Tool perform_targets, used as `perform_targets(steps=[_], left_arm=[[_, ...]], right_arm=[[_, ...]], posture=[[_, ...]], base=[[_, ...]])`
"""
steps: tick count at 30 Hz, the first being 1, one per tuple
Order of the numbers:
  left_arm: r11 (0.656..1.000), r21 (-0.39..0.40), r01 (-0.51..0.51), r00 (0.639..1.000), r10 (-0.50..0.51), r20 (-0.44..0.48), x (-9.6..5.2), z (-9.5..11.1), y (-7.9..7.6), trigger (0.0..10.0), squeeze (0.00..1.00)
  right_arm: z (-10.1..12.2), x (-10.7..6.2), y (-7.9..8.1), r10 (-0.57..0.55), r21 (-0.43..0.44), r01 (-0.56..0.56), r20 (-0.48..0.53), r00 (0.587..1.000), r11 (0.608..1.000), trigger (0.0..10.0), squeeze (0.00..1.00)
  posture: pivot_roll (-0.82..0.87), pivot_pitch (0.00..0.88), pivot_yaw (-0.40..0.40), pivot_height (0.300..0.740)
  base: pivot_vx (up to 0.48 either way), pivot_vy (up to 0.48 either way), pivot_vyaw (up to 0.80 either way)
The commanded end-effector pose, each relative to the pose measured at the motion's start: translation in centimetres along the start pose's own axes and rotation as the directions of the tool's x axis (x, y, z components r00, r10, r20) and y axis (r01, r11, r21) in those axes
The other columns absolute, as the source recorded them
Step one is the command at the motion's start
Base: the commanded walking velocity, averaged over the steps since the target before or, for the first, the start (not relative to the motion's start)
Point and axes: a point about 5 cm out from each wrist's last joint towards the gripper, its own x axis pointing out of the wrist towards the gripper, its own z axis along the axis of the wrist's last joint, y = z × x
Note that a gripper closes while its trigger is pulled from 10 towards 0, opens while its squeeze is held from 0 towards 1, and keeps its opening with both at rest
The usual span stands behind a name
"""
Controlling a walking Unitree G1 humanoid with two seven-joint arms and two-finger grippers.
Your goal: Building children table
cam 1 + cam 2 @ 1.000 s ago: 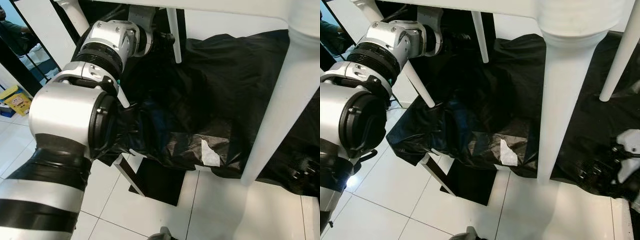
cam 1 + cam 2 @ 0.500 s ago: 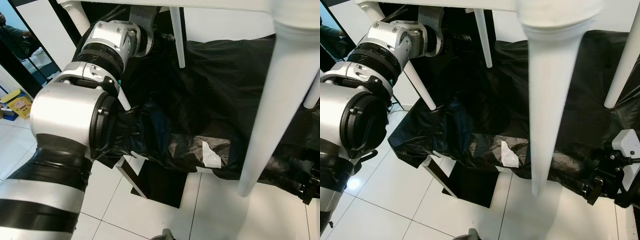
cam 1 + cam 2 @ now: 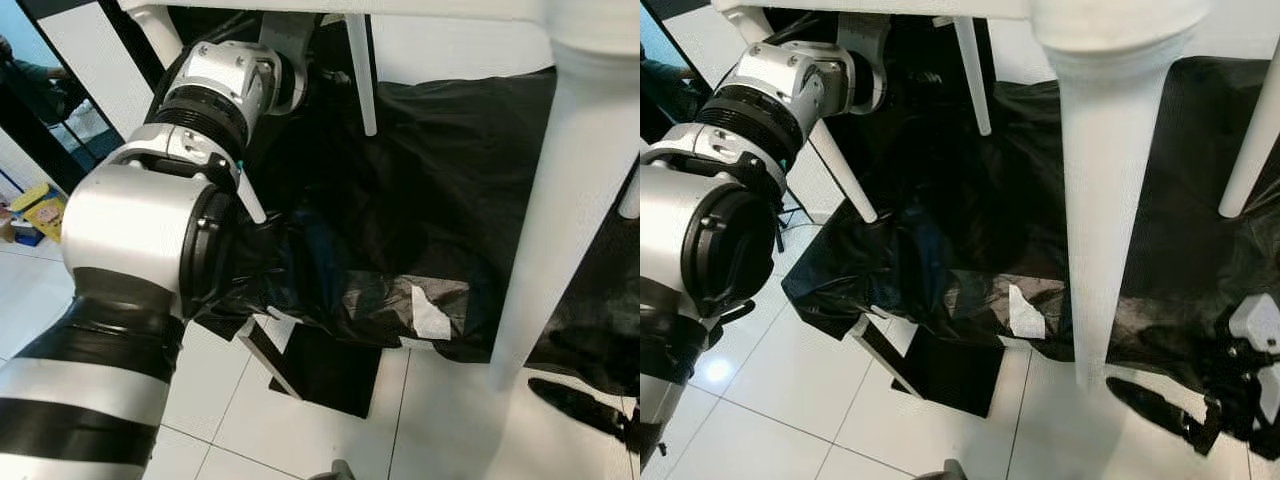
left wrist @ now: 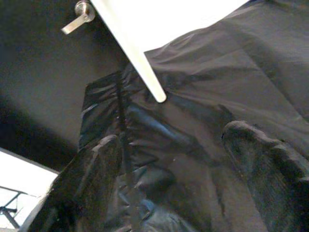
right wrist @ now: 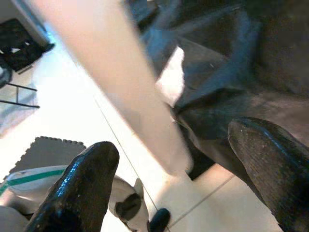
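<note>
The children's table looks largely assembled: its white top runs along the upper edge of the head views, and several tapered white legs hang from it over the tiled floor. The near leg is the thick one in the foreground, its foot just at the edge of the crumpled black plastic sheet; a far leg and a left leg stand over that sheet, and another leg shows at the right. The left gripper is raised under the tabletop toward the far leg, fingers spread wide with nothing between them. The right gripper is low beside the near leg's foot, also spread and empty, the leg just beyond its fingertips without visible contact. I judge the legs fitted, with checking or tightening left. A white scrap lies on the sheet near a flat black panel.
</note>
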Motion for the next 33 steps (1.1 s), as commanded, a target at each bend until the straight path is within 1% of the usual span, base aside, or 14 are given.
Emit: perform_targets(steps=[1,8,10,11,12,16,18,20,21,22,27,29,31,33], left_arm=[[1.000,0.022,-0.011,1.000,0.011,0.018,-0.2,0.5,0.3,10.0,0.00],[0.999,0.033,-0.004,1.000,0.003,0.020,-0.2,0.7,0.0,10.0,0.00],[0.999,0.034,0.003,1.000,-0.004,0.021,-0.1,0.8,-0.3,10.0,0.00],[0.999,0.035,0.005,1.000,-0.006,0.021,0.0,0.8,-0.4,10.0,0.00],[0.999,0.035,0.005,1.000,-0.006,0.021,0.0,0.8,-0.4,10.0,0.00],[0.999,0.035,0.010,1.000,-0.010,0.021,0.0,0.9,-0.5,10.0,0.00],[0.999,0.035,0.011,1.000,-0.012,0.022,0.0,0.9,-0.5,10.0,0.00],[0.999,0.037,0.013,1.000,-0.013,0.021,0.0,0.9,-0.5,10.0,0.00],[0.999,0.039,0.013,1.000,-0.014,0.020,0.0,0.9,-0.5,10.0,0.00],[0.999,0.040,0.015,1.000,-0.016,0.019,0.0,0.9,-0.6,10.0,0.00],[0.998,0.065,0.019,1.000,-0.018,-0.006,0.0,0.3,-0.3,10.0,0.00],[0.998,0.065,0.019,1.000,-0.018,-0.006,0.0,0.3,-0.3,10.0,0.00],[0.996,0.086,0.033,0.999,-0.030,-0.032,0.0,-0.4,0.0,10.0,0.00],[0.987,0.139,0.078,0.994,-0.066,-0.090,0.0,-2.1,0.5,10.0,0.00]], right_arm=[[0.8,0.2,0.6,0.048,-0.031,-0.047,0.021,0.999,0.998,10.0,0.00],[2.2,1.5,0.5,0.093,-0.105,-0.086,0.064,0.994,0.991,10.0,0.00],[3.4,3.0,-0.6,0.053,-0.193,-0.027,0.129,0.990,0.981,10.0,0.00],[3.7,3.7,-1.0,0.043,-0.208,-0.010,0.158,0.987,0.978,10.0,0.00],[3.7,3.7,-1.0,0.043,-0.208,-0.010,0.158,0.987,0.978,10.0,0.00],[4.3,5.8,-1.0,0.078,-0.248,-0.026,0.206,0.975,0.968,10.0,0.00],[4.4,6.4,-0.9,0.090,-0.253,-0.033,0.218,0.972,0.967,10.0,0.00],[4.6,7.8,-0.8,0.099,-0.254,-0.033,0.251,0.963,0.967,10.0,0.00],[4.7,8.4,-0.9,0.095,-0.251,-0.026,0.265,0.959,0.968,6.6,0.00],[4.7,8.8,-1.1,0.086,-0.226,-0.024,0.272,0.958,0.974,0.0,0.00],[4.6,8.7,-2.3,0.037,-0.165,0.013,0.301,0.953,0.986,0.0,0.00],[4.6,8.7,-2.3,0.037,-0.165,0.013,0.301,0.953,0.986,0.0,0.00],[4.3,8.3,-2.6,0.025,-0.159,0.022,0.286,0.958,0.987,0.0,0.00],[4.1,7.7,-3.3,-0.002,-0.170,0.050,0.271,0.963,0.984,0.0,0.00]], posture=[[-0.01,0.000,0.236,0.740],[-0.01,0.000,0.242,0.740],[-0.01,0.000,0.239,0.740],[-0.01,0.000,0.239,0.740],[-0.01,0.000,0.239,0.740],[0.00,0.000,0.235,0.740],[0.00,0.000,0.235,0.740],[0.01,0.000,0.233,0.740],[0.01,0.000,0.231,0.740],[0.02,0.000,0.227,0.740],[0.02,0.000,0.222,0.740],[0.02,0.000,0.222,0.740],[0.02,0.000,0.222,0.740],[0.01,0.000,0.229,0.740]], base=[[0.000,0.000,0.00],[0.000,0.000,0.00],[0.000,0.000,0.00],[0.000,0.000,0.00],[0.000,0.000,0.00],[0.000,0.000,0.00],[0.000,0.000,0.00],[0.000,0.000,0.00],[0.000,0.000,0.00],[0.000,0.000,0.00],[0.000,0.000,0.00],[0.000,0.000,0.00],[0.000,0.000,0.00],[0.000,0.000,0.00]])
